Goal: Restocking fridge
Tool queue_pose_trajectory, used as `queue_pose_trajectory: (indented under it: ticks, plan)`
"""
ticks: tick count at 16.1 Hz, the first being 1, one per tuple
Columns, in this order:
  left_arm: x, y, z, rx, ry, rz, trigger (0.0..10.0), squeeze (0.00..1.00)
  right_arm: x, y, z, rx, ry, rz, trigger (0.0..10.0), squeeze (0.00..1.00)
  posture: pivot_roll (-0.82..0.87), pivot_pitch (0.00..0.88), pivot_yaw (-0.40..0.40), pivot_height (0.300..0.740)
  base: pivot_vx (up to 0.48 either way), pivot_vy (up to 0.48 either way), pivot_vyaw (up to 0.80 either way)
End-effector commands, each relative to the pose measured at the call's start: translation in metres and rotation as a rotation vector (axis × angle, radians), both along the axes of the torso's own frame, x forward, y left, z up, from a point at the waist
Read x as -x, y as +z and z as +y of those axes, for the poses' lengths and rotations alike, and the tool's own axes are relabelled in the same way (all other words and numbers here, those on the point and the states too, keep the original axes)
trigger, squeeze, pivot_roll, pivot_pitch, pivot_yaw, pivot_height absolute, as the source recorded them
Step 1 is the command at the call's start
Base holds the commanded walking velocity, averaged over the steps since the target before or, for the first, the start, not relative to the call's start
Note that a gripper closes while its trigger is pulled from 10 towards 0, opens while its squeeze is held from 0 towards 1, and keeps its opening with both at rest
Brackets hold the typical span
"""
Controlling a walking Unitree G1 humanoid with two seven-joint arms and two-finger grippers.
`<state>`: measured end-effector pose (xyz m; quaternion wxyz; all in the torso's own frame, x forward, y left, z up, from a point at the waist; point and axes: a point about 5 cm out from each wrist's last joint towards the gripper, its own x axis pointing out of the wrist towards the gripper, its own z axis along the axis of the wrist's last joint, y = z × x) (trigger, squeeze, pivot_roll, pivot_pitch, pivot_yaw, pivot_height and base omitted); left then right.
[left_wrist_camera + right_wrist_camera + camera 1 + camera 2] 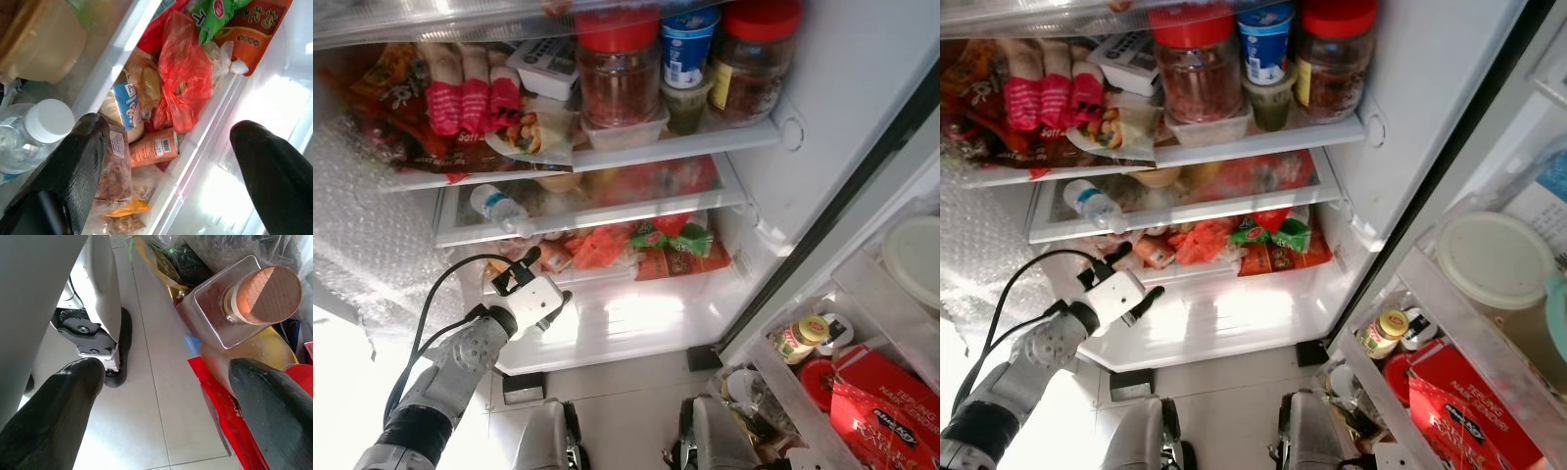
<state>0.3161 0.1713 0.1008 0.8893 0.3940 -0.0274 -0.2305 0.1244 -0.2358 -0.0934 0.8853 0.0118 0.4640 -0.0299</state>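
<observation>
The fridge stands open in front of me. My left gripper (550, 277) is open and reaches toward the lower drawer (607, 284), its fingers (73, 161) apart with nothing between them. Beyond them the left wrist view shows a red plastic bag (183, 73), an orange packet (154, 147), a green snack bag (215, 17) and a water bottle (34, 129). That water bottle (504, 209) lies on the middle shelf. My right gripper (166, 367) hangs open low over the tiled floor (146, 396), beside a square glass bottle (239, 303) with a wooden lid.
Red-lidded jars (619, 69) and a blue cup (687, 44) stand on the top shelf, with pink sausage packs (460, 93) to the left. The open door's shelf (862, 294) on the right holds a yellow-lidded jar (800, 336), a red box (886, 397) and a white-lidded tub (913, 257).
</observation>
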Motion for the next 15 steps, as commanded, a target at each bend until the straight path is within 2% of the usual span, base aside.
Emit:
queue_pose_trajectory:
  ticks: [1, 5, 7, 10, 12, 15]
  plan:
    - [0.005, -0.001, 0.000, -0.016, -0.023, 0.015, 10.0, 0.00, 0.008, -0.003, 0.000, -0.005, -0.018, 0.027, 10.0, 0.00, -0.05, 0.196, 0.032, 0.630, 0.000, 0.000, 0.00]
    - [0.001, -0.011, 0.010, -0.050, 0.049, 0.061, 10.0, 0.00, 0.007, -0.002, 0.000, -0.007, -0.016, 0.022, 10.0, 0.00, -0.05, 0.199, 0.031, 0.630, 0.000, 0.000, 0.00]
    - [-0.007, -0.011, 0.002, -0.052, 0.050, 0.064, 10.0, 0.00, 0.006, -0.002, 0.000, -0.007, -0.019, 0.019, 10.0, 0.00, -0.06, 0.201, 0.031, 0.630, 0.000, 0.000, 0.00]
    - [-0.021, -0.005, 0.000, -0.082, 0.100, 0.030, 10.0, 0.00, 0.006, -0.002, 0.000, -0.005, -0.019, 0.017, 10.0, 0.00, -0.06, 0.203, 0.029, 0.630, 0.000, 0.000, 0.00]
    - [-0.035, 0.007, 0.006, -0.113, 0.195, -0.039, 10.0, 0.00, 0.006, -0.002, 0.001, -0.008, -0.022, 0.017, 10.0, 0.00, -0.07, 0.203, 0.033, 0.630, 0.000, 0.000, 0.00]
    - [-0.043, 0.015, 0.028, -0.162, 0.338, -0.069, 10.0, 0.00, 0.006, -0.003, 0.002, -0.009, -0.025, 0.018, 10.0, 0.00, -0.07, 0.204, 0.034, 0.630, 0.000, 0.000, 0.00]
